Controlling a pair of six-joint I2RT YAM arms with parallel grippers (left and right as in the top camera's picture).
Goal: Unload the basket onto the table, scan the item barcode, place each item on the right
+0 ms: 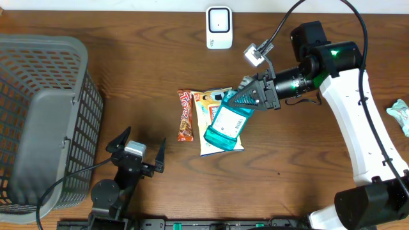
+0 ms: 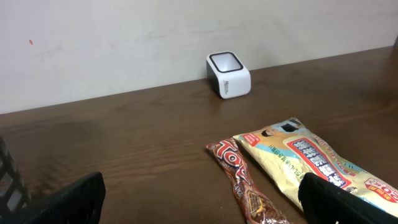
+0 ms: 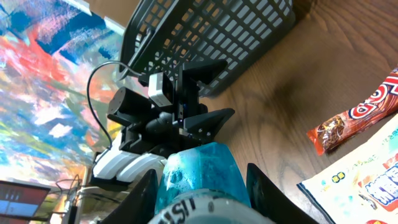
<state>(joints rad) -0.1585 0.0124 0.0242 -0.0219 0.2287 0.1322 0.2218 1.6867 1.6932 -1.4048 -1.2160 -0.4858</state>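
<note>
Overhead: scanner (image 1: 218, 27) at far table (image 1: 300, 160) edge

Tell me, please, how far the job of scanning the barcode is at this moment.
Done: the right gripper is shut on the clear bottle of blue liquid. In hand: the bottle is held over the cream snack bag, well apart from the white box-shaped scanner. Left: bring its barcode before the scanner. The open left gripper holds nothing, and the red-brown chocolate bar lies beside the bag.
</note>
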